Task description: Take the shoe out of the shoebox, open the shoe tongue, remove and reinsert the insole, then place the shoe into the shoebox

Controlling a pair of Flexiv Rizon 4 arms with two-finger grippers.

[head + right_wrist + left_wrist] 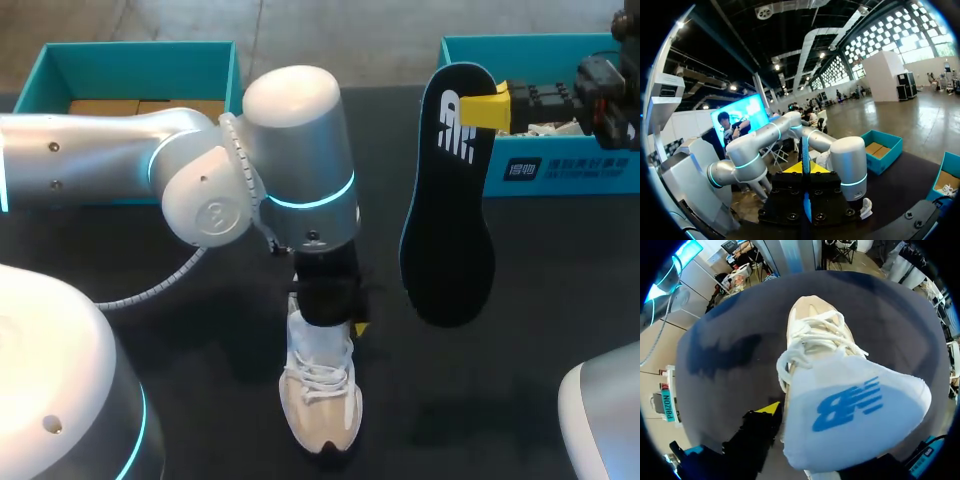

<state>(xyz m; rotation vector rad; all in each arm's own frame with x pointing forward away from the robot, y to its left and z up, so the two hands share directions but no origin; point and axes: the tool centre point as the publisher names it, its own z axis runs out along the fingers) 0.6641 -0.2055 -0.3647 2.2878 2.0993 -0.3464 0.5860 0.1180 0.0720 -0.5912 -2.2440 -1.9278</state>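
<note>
My right gripper [492, 108] clamped on insole [447, 215] top edge, insole dangling upper right. Shoe [322, 395] lower centre, under my left gripper [332, 318]; cannot tell whether it grips tongue [855, 415]. Risks: insole pivots in thin pinch; tongue falls shut, blocking reinsertion.

One white lace-up sneaker [322, 400], one black insole [448, 200], two teal shoeboxes, left shoebox [130, 55] and right shoebox [560, 175], two robot arms, left arm [120, 160] and right arm [603, 97], two yellow-tipped claws, left claw [340, 322] and right claw [487, 108], one dark counter [200, 340]
</note>
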